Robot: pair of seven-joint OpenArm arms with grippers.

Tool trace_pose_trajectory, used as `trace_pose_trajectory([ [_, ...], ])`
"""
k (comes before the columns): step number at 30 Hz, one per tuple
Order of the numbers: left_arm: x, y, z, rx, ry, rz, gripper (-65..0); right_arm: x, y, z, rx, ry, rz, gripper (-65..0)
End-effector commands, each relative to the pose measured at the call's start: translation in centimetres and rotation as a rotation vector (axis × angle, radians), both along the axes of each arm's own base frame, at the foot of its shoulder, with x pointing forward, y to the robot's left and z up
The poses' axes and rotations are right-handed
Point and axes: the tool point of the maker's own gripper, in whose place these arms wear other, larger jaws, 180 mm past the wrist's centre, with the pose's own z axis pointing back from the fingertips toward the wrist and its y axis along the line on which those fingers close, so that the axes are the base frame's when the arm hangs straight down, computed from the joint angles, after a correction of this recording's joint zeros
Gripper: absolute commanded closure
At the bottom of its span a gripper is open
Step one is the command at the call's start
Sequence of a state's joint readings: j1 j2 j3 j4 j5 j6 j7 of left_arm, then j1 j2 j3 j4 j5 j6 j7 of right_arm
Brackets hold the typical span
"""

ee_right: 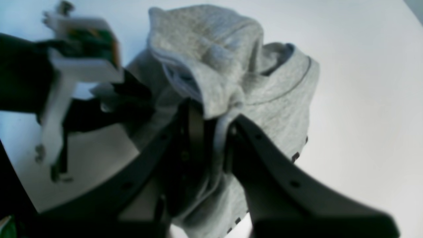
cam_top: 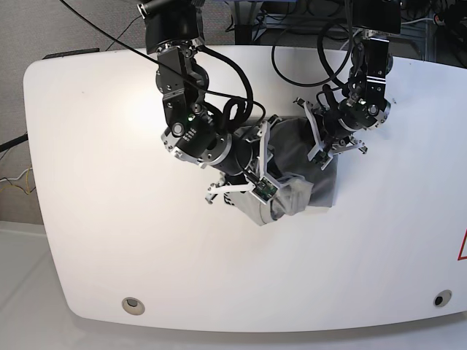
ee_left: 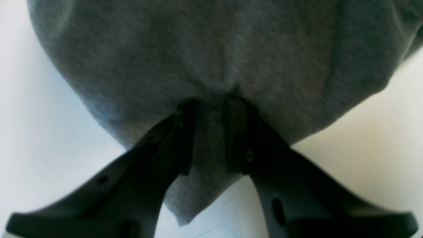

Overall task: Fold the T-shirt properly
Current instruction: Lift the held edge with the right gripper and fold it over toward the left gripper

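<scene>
- The T-shirt sits bunched up in a grey heap near the middle of the white table, a little toward the far side, caught between the two arms.
- The left gripper is clamped on the T-shirt: in its wrist view both dark fingers press a fold of grey cloth between them, and a pointed flap of fabric hangs down below the tips.
- In the base view that left gripper bites the heap from its right edge, the arm reaching in from the far right.
- The right gripper is also pinching the T-shirt: its wrist view shows a thick roll of light grey fabric draped over and squeezed between the black fingers.
- A hemmed edge with a line of stitching curves along the cloth on the right of that view, and a few dark printed marks peek out at the lower edge of the fabric.
- In the base view the right gripper holds the near left part of the heap, the arm coming in from the far left.
- Black cables loop above the arms at the far edge.
</scene>
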State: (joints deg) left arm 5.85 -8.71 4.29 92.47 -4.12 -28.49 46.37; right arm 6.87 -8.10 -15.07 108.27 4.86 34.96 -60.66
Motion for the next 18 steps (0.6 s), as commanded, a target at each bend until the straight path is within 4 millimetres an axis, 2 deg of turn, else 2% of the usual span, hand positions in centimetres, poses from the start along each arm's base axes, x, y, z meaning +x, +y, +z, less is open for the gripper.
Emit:
trace_pose_trajectory([
  [1, -1.9, 0.4, -1.6, 0.059, 0.086, -0.025, -14.1, 0.5, 1.3, 2.0, 0.054, -0.05, 0.026, 0.0],
  [11, -2.5, 0.5, -1.9, 0.06, 0.1, -0.026, -14.1, -0.4, 2.7, 1.4, 0.046, -0.035, 0.073, 0.0],
  [18, -2.6, 0.5, -2.0, 0.06, 0.103, -0.026, -14.1, -0.4, 3.0, 0.6, 0.058, -0.016, 0.078, 0.0],
])
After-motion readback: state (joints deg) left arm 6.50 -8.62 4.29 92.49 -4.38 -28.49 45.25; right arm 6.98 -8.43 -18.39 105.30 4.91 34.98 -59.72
